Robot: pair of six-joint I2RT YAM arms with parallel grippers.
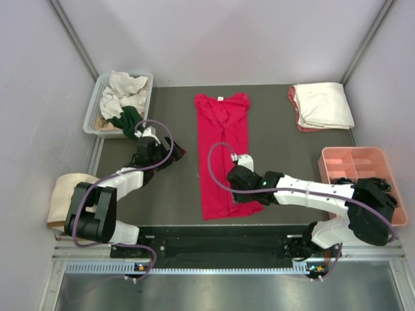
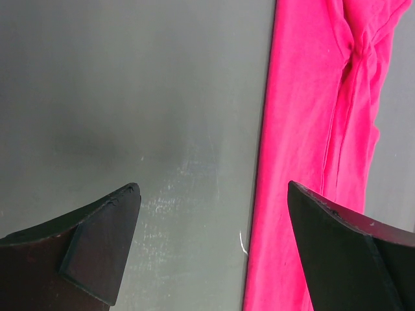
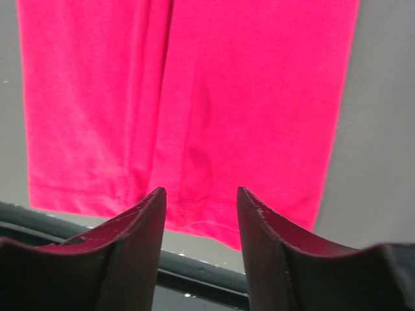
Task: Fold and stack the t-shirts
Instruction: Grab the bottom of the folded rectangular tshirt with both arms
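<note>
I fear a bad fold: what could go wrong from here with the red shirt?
The right fingers stand over only the hem's middle, so the red t-shirt may sag or unfold when lifted. The left fingers are open over bare table beside it, giving no support. Wrinkles near the collar could get folded in.

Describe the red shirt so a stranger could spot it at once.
On the dark table, a long narrow strip of cloth runs down the middle. That is the red shirt, with a white label at its far end. It alone lies spread flat; the rest sit heaped in the bin or in a folded pile at far right.
</note>
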